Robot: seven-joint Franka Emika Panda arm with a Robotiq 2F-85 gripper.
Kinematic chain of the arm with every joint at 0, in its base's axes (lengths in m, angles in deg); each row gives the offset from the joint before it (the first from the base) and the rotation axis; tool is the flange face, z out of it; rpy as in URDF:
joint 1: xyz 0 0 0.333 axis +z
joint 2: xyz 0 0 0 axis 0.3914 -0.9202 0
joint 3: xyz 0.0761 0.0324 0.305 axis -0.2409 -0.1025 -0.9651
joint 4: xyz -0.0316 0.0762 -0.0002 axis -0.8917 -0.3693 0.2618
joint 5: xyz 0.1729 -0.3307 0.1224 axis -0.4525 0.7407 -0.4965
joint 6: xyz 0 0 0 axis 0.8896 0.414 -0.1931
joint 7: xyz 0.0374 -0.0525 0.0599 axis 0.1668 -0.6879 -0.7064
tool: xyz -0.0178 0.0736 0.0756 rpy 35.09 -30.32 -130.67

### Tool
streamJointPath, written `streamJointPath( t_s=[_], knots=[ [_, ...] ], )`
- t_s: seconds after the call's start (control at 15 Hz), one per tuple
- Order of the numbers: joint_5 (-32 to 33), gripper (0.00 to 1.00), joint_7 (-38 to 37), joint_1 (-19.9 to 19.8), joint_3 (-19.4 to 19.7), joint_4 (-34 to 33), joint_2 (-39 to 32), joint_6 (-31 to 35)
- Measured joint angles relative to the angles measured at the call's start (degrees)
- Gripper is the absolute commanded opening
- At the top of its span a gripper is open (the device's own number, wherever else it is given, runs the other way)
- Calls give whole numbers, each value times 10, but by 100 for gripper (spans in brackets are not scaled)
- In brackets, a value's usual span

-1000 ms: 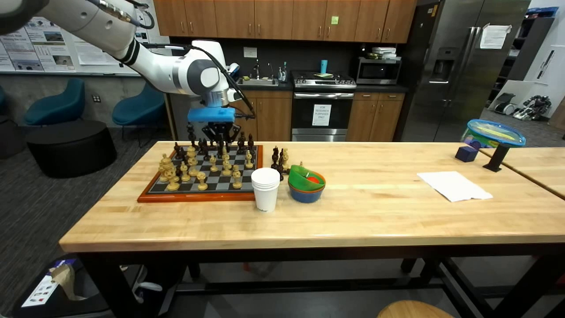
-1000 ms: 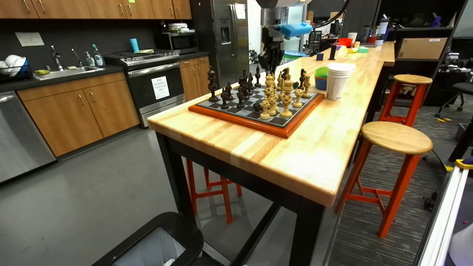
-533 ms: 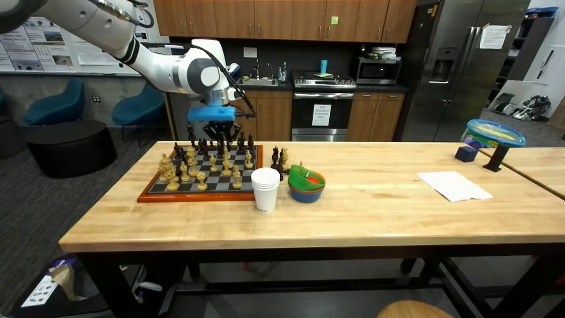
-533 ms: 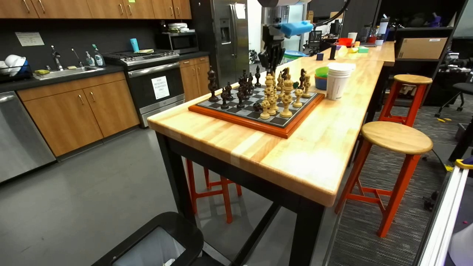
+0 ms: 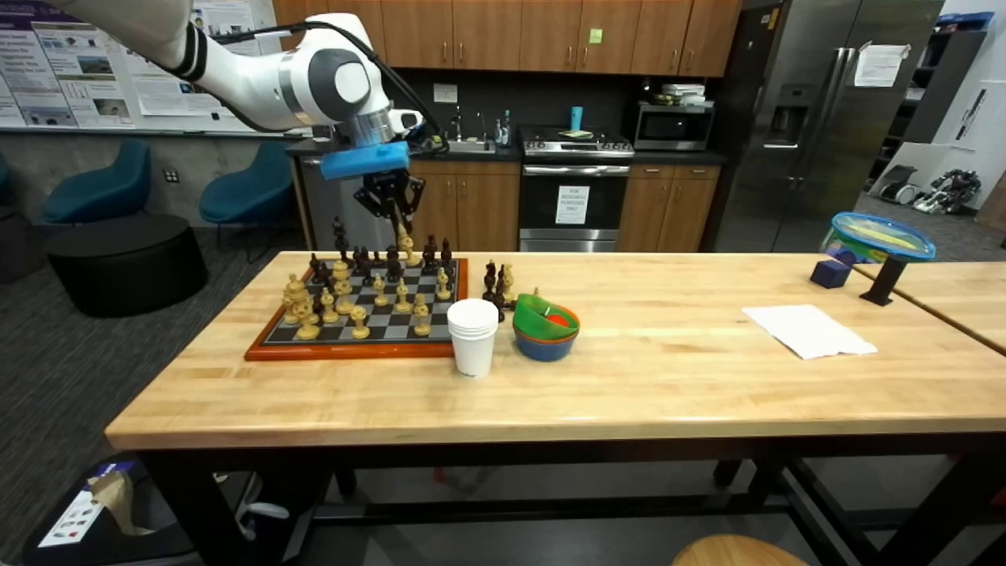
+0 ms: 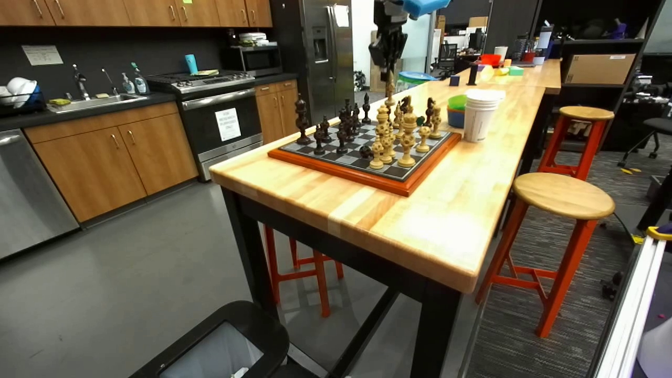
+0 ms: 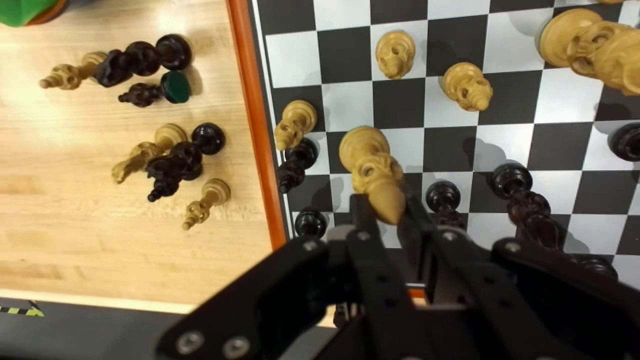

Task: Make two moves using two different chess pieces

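On the wooden table (image 7: 125, 265) at the wrist view's far left, can see a green bowl (image 7: 22, 11), then chess pieces of both colours (image 7: 187, 155), with one dark piece (image 7: 142, 95) toppled. Rightward, over the chessboard (image 7: 345, 55), holding a pointed pale piece (image 7: 372, 162) aloft by its tip, with the fingers of the gripper (image 7: 387, 202) nearly together. Farther right, can see standing dark pieces (image 7: 530, 207) and a tall pale piece (image 7: 597, 50).

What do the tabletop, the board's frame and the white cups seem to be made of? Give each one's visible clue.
Tabletop: wood, probably sealed; joined pale strips with a soft shine.
Board's frame: likely lacquered wood; glossy reddish-orange, though grain isn't clear.
White cups: smooth, opaque, with nested rims; perhaps paper, possibly plastic.
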Motion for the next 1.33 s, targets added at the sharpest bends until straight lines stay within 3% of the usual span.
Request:
streamJointPath(
  t_s=[0.2,0.27,0.67,0.93,1.33],
  knots=[
    [0,18,0,2,0,5,8,-3],
    [0,5,0,2,0,7,8,-3],
    [5,5,6,-1,4,-19,-4,5],
    [11,5,36,-7,11,-112,-44,-11],
    [10,5,75,-15,11,-289,-158,-102]
  ],
)
